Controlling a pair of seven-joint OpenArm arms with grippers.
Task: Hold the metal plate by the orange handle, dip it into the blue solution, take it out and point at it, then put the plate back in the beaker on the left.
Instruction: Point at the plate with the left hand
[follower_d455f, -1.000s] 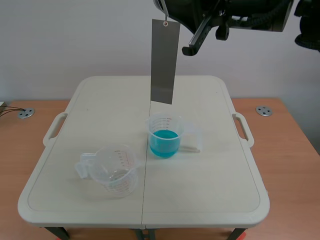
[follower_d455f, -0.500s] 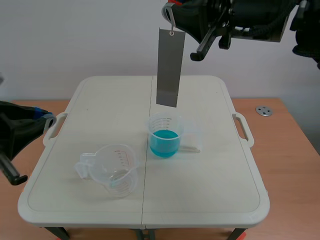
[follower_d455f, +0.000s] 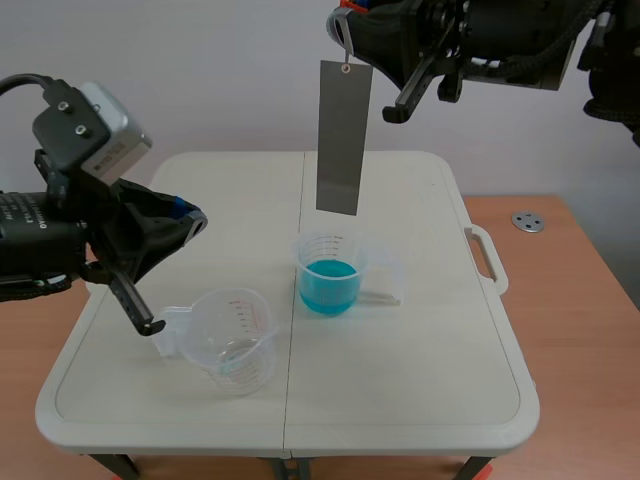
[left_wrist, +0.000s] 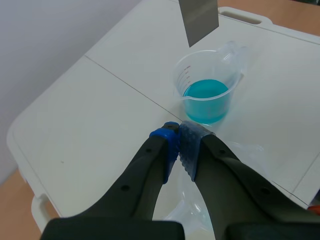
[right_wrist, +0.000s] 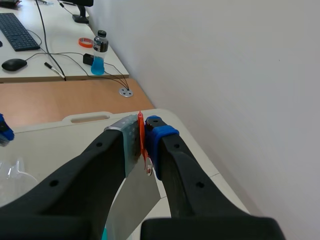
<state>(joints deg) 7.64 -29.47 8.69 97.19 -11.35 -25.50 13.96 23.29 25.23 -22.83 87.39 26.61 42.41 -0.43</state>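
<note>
Scene view: your right claw (follower_d455f: 350, 22), upper middle of the frame, is clamped on the small orange handle (follower_d455f: 346, 6) of the long grey metal plate (follower_d455f: 342, 135). The plate hangs straight down, with its lower edge clear above the clear plastic beaker of blue solution (follower_d455f: 330, 272) at centre. Your left claw (follower_d455f: 192, 217), mid-left, has its fingers together on nothing and aims toward the plate. It sits above the empty clear beaker (follower_d455f: 232, 340), lower left on the cream folding counter (follower_d455f: 430, 360).

Left wrist view: the pads (left_wrist: 170, 142) meet. The blue beaker (left_wrist: 205, 95) lies just ahead of the tip, and the plate's lower end (left_wrist: 199, 20) is beyond and above it.

Right wrist view: the fingers pinch the orange strip (right_wrist: 141, 137), and the plate (right_wrist: 132, 200) drops away below them.

This looks like the pointing step. Hold the right arm dead steady so the plate doesn't swing. Raise the left tip to the height of the plate's face rather than tracking low over the beakers. Keep the fingers together and stop just short of the metal. Watch the blue beaker's rim and the empty beaker's handle on your approach.
</note>
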